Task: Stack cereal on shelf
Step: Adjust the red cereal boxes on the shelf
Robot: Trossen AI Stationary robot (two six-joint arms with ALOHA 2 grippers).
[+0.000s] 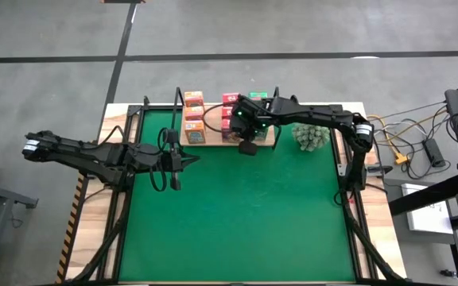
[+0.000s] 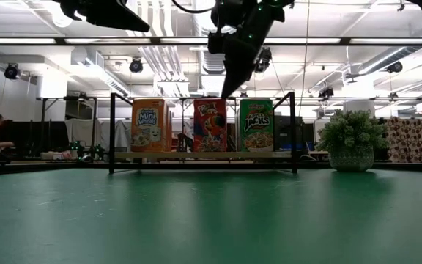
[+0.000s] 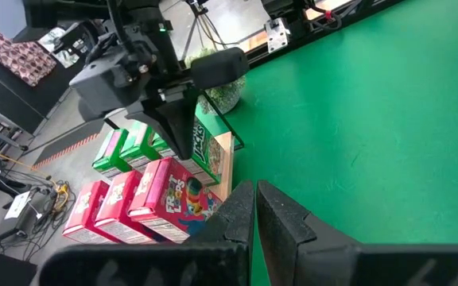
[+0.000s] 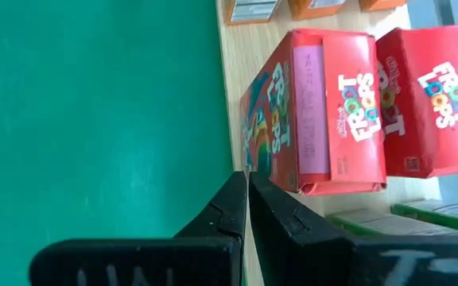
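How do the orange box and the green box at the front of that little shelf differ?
The orange box stands at the shelf's left end in the low view; the green box stands toward the right. The orange box reads "Mini" and shows a pale character; the green box reads "Jacks" and shows a bowl. The right gripper hangs nearer the green box. Both stand upright, about equal in height, facing front.

From the high view, upper centre, we cannot count the small cereal boxes point(image 1: 194, 116) on the light wooden shelf board point(image 1: 213, 140), since the dark right gripper point(image 1: 247, 146) covers the middle ones and their labels are too small to read. In the low view, both arms run off the top edge.
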